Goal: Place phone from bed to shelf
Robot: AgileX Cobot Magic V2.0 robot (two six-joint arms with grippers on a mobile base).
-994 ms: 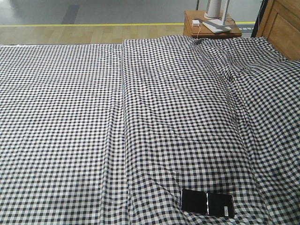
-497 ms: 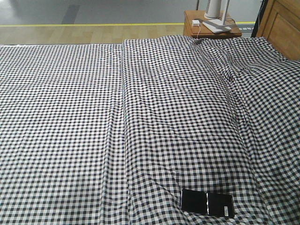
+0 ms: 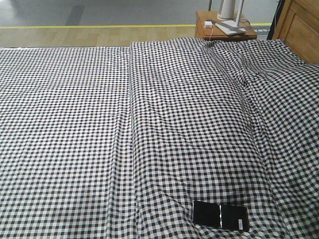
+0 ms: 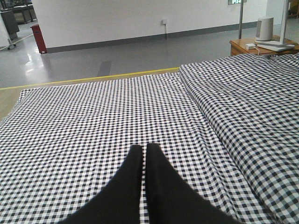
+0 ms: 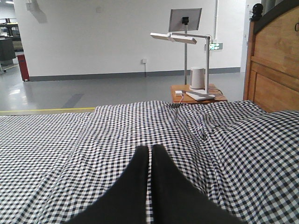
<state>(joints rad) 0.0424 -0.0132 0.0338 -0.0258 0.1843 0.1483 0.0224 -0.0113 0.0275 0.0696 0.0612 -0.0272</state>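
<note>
The phone is being seen lying flat on the bed. Its long axis is being carried left to right across the front view, with the right end dipping slightly toward the near edge. It is being shown as a glossy black slab with rounded corners, split by a pale seam across its middle, with a small white sticker at its right end. The gingham sheet is being creased in long folds.

The left claw is being held closed over the checked cloth, its black tapered fingers pressed together. The right claw is likewise being held pinched together on nothing. Ahead and right of the right claw, a brown wooden bedside table is being flanked by a panelled wooden headboard. The phone's place relative to either claw cannot be told.
</note>
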